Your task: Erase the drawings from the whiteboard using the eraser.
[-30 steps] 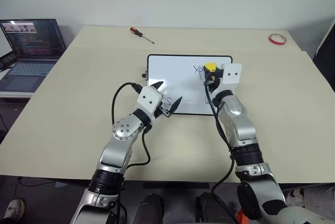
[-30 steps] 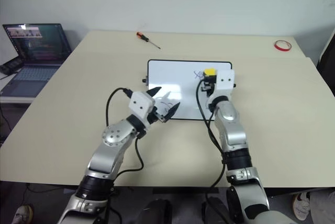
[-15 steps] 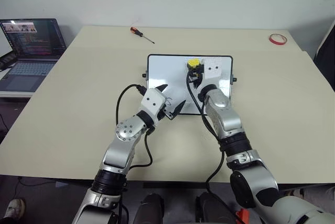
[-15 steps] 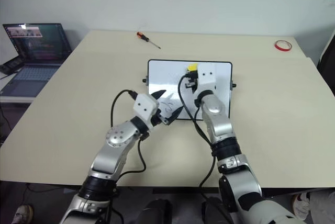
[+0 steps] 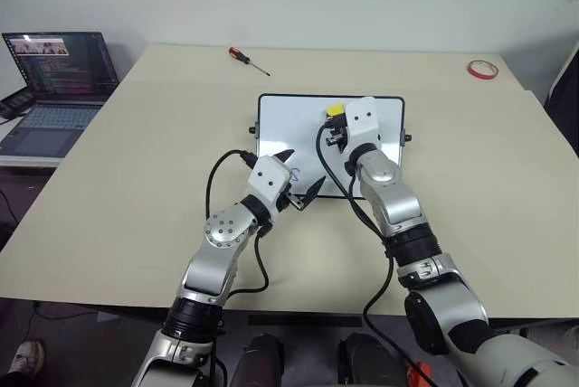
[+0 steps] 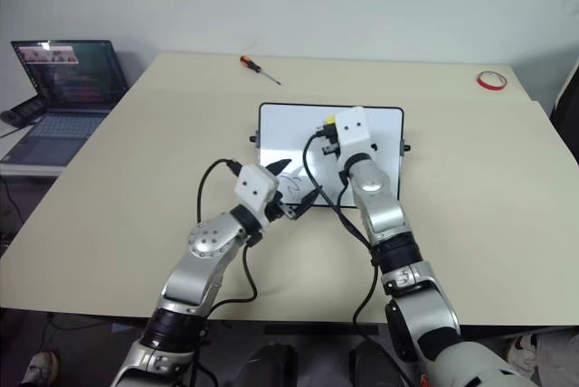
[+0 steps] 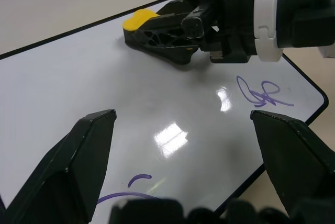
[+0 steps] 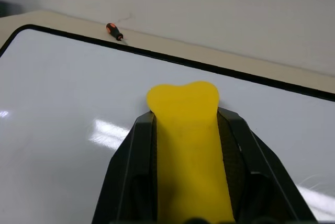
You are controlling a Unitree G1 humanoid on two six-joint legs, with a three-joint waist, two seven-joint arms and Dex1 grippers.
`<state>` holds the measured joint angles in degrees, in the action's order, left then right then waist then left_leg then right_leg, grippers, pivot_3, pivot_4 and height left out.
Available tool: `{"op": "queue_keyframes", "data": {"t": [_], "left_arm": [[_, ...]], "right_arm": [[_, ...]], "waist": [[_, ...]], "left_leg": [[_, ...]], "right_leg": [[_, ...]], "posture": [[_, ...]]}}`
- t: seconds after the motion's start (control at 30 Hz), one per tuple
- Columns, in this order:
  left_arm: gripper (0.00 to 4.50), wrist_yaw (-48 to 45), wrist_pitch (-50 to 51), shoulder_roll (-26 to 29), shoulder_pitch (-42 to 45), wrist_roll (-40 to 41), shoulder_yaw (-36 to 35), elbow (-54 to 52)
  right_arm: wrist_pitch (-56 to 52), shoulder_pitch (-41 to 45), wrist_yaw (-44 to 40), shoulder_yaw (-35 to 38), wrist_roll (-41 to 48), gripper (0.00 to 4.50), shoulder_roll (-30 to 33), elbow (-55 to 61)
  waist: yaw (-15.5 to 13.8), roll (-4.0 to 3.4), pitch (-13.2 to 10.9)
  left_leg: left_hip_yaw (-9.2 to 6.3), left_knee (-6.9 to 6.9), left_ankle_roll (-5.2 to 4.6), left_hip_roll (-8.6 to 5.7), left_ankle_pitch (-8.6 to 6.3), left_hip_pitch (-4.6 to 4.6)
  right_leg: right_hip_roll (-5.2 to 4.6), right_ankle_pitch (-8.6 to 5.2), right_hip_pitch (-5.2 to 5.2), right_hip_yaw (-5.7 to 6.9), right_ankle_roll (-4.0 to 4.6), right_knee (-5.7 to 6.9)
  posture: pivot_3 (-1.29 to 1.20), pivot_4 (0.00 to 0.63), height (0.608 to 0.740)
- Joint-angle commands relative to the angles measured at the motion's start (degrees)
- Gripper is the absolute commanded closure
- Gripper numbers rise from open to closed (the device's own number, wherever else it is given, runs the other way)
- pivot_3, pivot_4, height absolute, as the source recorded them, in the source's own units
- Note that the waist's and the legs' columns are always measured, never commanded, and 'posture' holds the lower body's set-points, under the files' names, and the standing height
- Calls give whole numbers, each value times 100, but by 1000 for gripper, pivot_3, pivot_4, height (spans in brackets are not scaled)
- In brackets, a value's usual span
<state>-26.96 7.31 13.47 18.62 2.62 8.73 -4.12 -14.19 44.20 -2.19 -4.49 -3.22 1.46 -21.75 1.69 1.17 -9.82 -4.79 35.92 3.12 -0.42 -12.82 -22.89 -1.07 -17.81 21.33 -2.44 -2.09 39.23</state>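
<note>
r tool (image 5: 336,121), pinching the yellow eraser (image 5: 336,109), has swept left across the whiteboard (image 5: 280,125) since a sec ago; the scribble at the far part of the board is gone, so that patch looks wiped. l tool (image 5: 298,175) hangs spread over the near edge, above 2 remaining drawings (image 7: 261,93). screwdriver (image 5: 245,58), tape ring (image 5: 481,69) & laptop (image 5: 54,70) sit well apart on/by the counter (image 5: 136,161); l tool may block the near scribble.
</note>
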Motion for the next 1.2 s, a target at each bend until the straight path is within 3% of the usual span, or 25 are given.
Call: {"op": "queue_keyframes", "data": {"t": [0.03, 0.27, 0.47, 1.2], "left_arm": [[0, 18, -67, -74, 112, 27, 34, -184], [0, 17, -102, -179, 166, 20, 51, -73], [0, 11, -130, -218, 199, 21, 51, 3], [0, 19, -88, -214, 89, 27, 57, -120]], "right_arm": [[-547, -371, -74, 143, 13, 3305, 216, 465], [-1184, -1135, -293, 138, -60, 3305, 670, 1445], [-1438, -1391, -328, 80, -26, 3305, 688, 1838], [-273, -19, -194, 142, 59, 3305, 41, 337]], "waist": [[-4, 1, 1], [-14, 4, 7], [-8, 5, 8], [95, 2, 6]], "left_leg": [[-1, 1, 0, 0, 0, 0], [-7, 4, 0, -2, 0, 4], [-6, 4, 0, -1, 0, 8], [3, -3, 0, 3, 0, 2]], "right_leg": [[0, 0, -1, 0, 0, -1], [-1, 1, -13, 6, -2, -6], [1, 2, -16, 5, -4, -6], [2, 3, 0, -3, -3, -9]], "posture": [[0, 150, 740], [0, 150, 740], [0, 150, 740], [0, 150, 740]]}}
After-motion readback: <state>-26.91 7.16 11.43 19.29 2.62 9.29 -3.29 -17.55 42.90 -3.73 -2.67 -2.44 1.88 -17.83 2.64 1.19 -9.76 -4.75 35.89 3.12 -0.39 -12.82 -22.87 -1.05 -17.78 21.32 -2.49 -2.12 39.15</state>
